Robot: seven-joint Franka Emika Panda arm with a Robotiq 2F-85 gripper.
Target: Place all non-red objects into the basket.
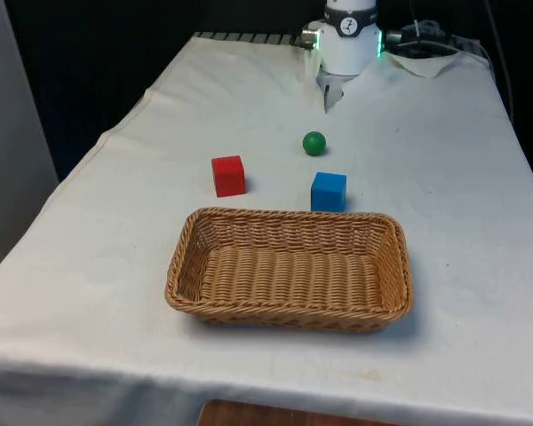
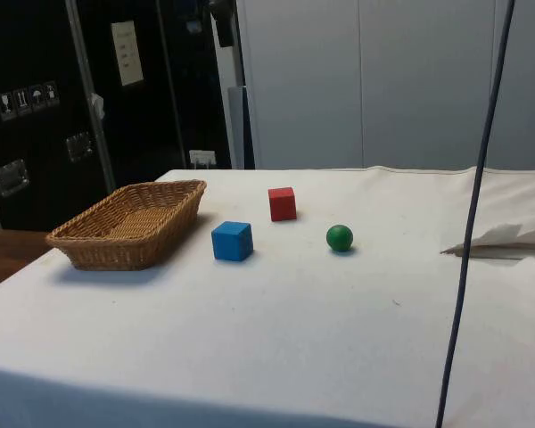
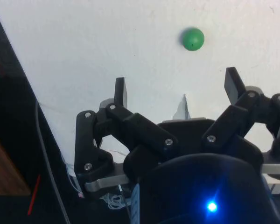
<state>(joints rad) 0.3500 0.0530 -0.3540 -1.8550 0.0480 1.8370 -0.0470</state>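
Observation:
A green ball point(image 1: 314, 143) point(image 2: 340, 237) lies on the white cloth at the middle of the table. Just nearer the front camera sits a blue cube point(image 1: 328, 191) point(image 2: 232, 241), close to the far rim of the wicker basket point(image 1: 289, 216) point(image 2: 125, 227), which holds nothing. A red cube point(image 1: 228, 175) point(image 2: 283, 203) stands towards the front view's left of the blue one. In the wrist view my gripper point(image 3: 177, 86) hangs open above bare cloth, with nothing between its fingers and the green ball point(image 3: 192, 39) well beyond the fingertips.
A crumpled fold of white cloth point(image 1: 426, 62) point(image 2: 508, 241) and cables lie by the robot's base. A dark cable point(image 2: 468, 232) hangs across the side view. The table's edge point(image 3: 23, 88) runs close beside the gripper in the wrist view.

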